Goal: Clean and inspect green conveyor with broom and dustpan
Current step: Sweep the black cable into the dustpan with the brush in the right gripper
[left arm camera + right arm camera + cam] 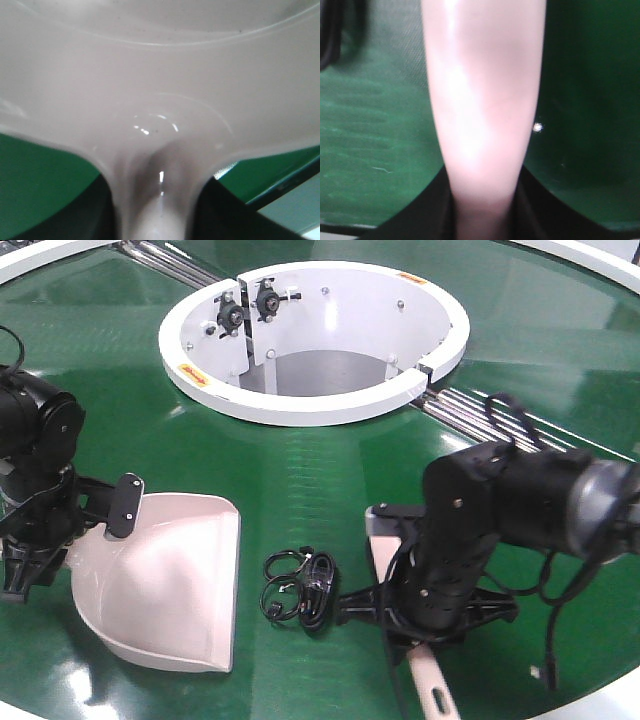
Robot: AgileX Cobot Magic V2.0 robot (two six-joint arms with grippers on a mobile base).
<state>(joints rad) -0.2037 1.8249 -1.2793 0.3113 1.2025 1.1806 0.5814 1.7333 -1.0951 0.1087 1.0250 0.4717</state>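
Note:
The green conveyor (320,470) fills the front view. The beige dustpan (160,580) lies on it at the left, its lip facing right. My left gripper (45,555) is shut on the dustpan's handle behind the raised back. In the left wrist view, that handle neck (155,200) sits between the dark fingers (85,215) of the left gripper (155,220). The broom (385,535) lies at the right, mostly under my right arm, its slotted handle end (437,695) sticking out. My right gripper (430,625) is shut on the broom handle (485,100), which runs between the right gripper's (485,220) fingers.
A tangled black cable (300,588) lies on the belt between the dustpan lip and the broom, also showing as a dark cable edge (330,35). The white ring-shaped hub (310,335) stands behind, with silver rails (500,415) at its right.

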